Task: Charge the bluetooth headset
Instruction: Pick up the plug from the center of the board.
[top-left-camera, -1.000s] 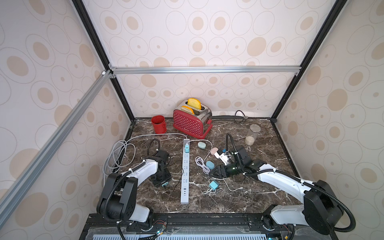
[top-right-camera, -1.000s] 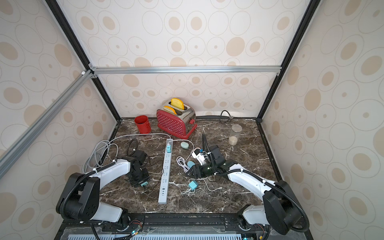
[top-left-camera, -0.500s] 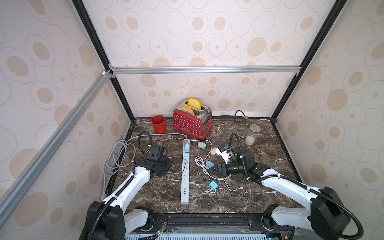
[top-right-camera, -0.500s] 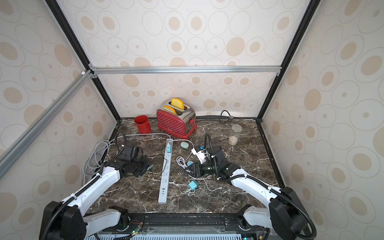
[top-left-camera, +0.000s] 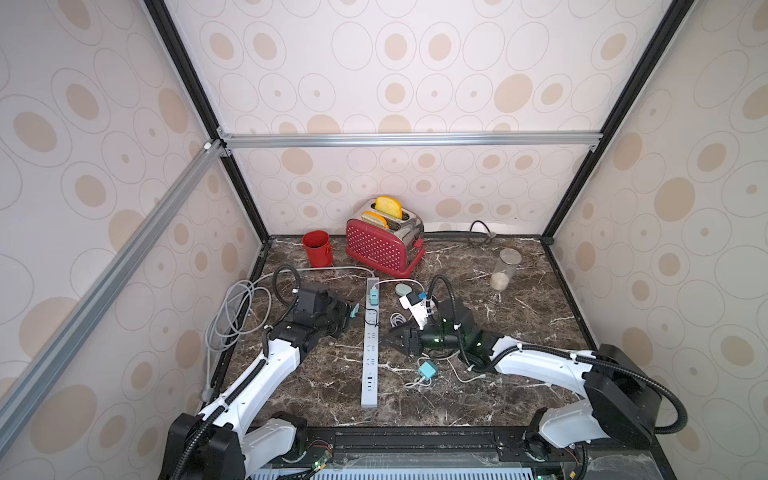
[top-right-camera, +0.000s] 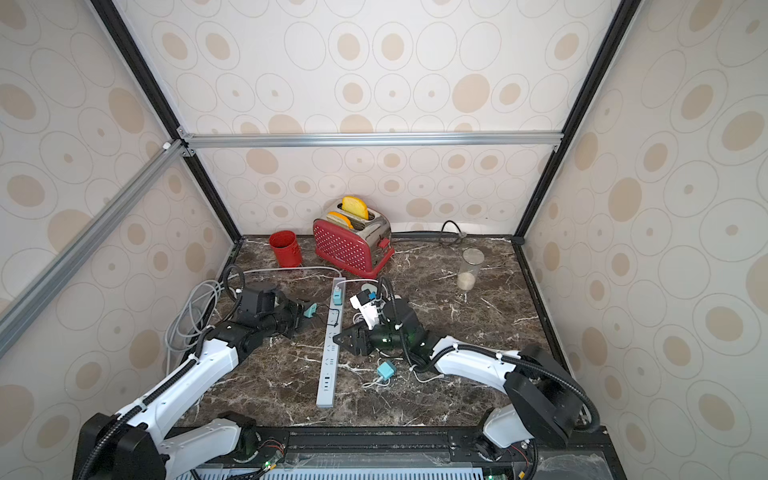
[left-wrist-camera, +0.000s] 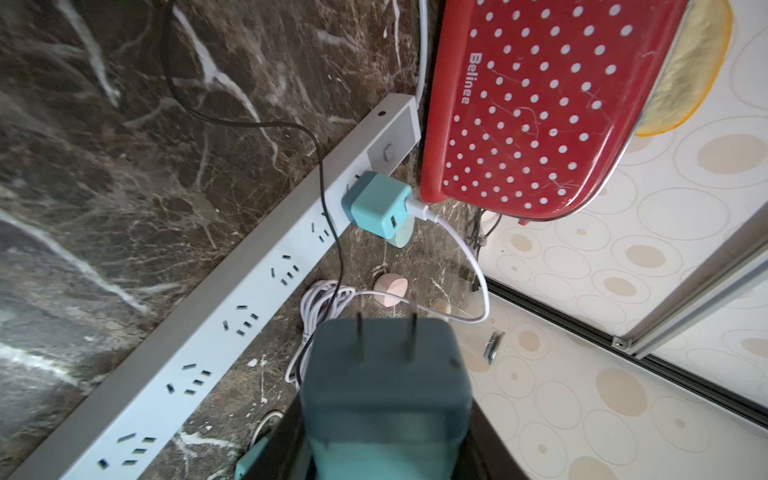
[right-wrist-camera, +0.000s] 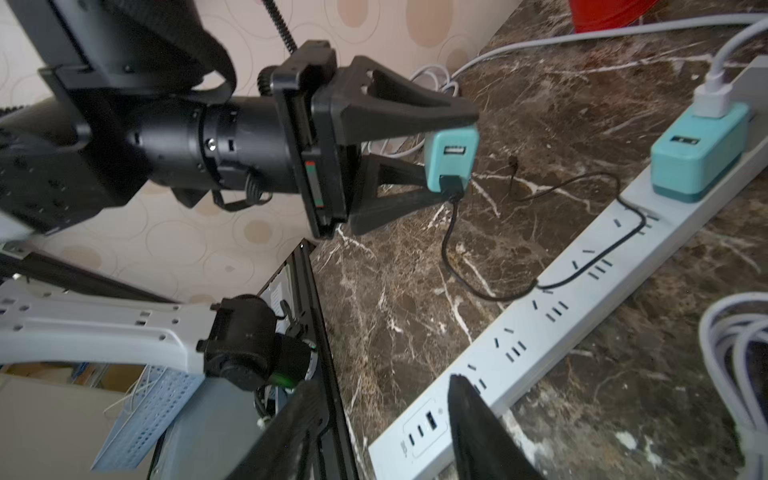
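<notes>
While gripping the teal charger (right-wrist-camera: 451, 145) in the left gripper (right-wrist-camera: 459, 156), prongs (left-wrist-camera: 359, 334) bare, just beside the power strip (top-left-camera: 369, 357), with the right gripper (top-left-camera: 387, 337) open-jawed and empty, looks mid hand-over: next, close the right gripper on the charger and let go with the left; headset not identifiable

Polished veined marble tabletop (top-left-camera: 519, 332), matt plastic power strip (top-left-camera: 370, 353), glossy red toaster (top-left-camera: 378, 249).
</notes>
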